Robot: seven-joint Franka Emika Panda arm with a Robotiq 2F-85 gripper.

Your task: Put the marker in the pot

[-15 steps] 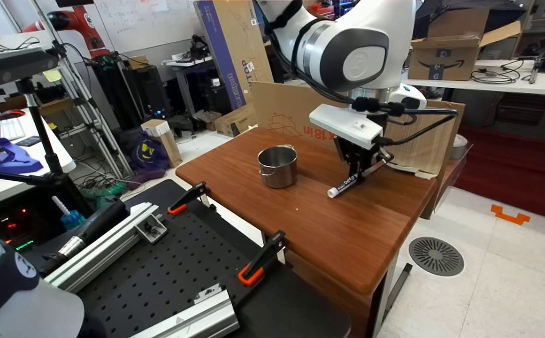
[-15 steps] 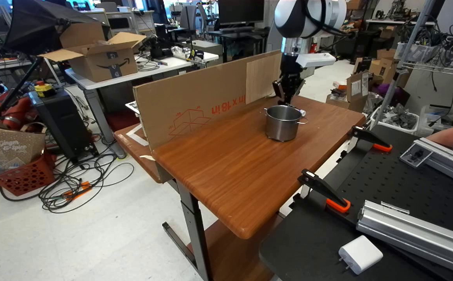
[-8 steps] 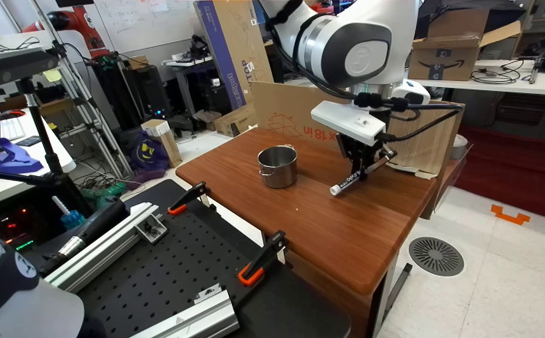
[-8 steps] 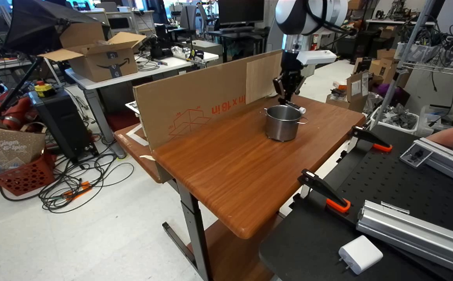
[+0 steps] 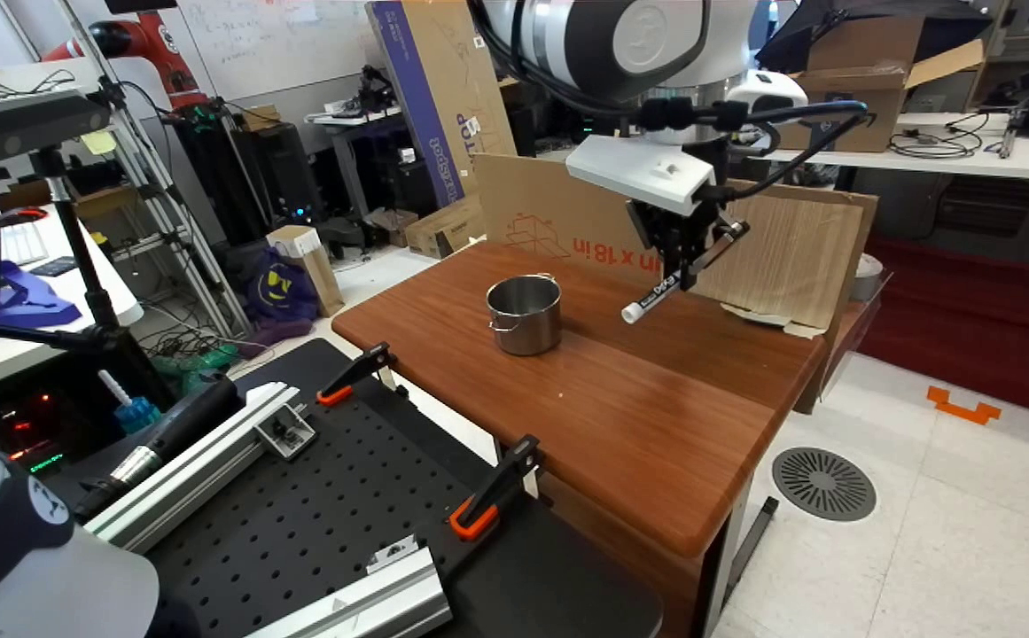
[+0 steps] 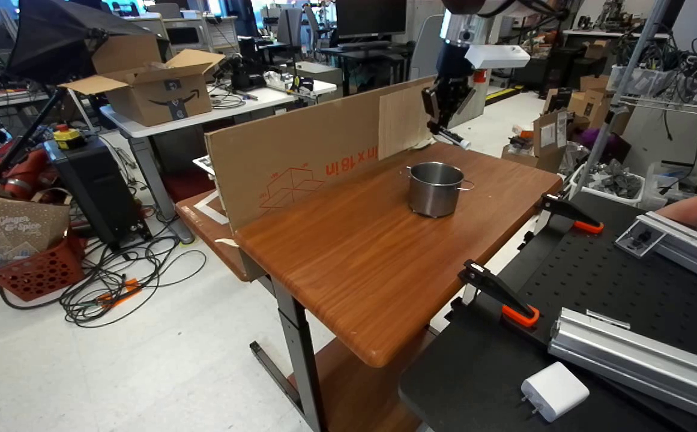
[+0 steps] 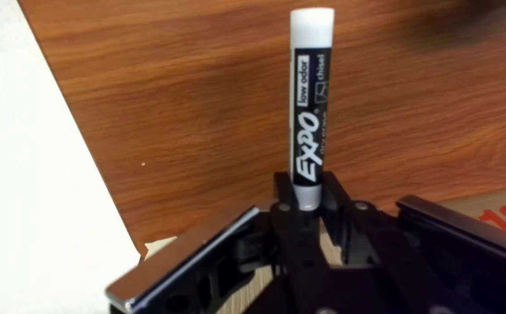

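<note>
Visibly, the Robotiq gripper point(image 7: 307, 192) is closed on one end of the Expo dry-erase marker point(image 7: 310, 109), held tilted above the wood-grain tabletop point(image 5: 585, 425); the two-handled steel pot point(image 5: 526, 326) stands apart, upright.

The arm point(image 5: 643, 40) (white and grey) extended downward above the counter point(image 5: 603, 425). Its wrist point(image 6: 453, 60) and gripper point(image 7: 308, 194) pointed down, clear of the counter's surface, the two fingers point(image 7: 339, 200) closed against opposite sides of the marker point(image 7: 311, 109).
</note>
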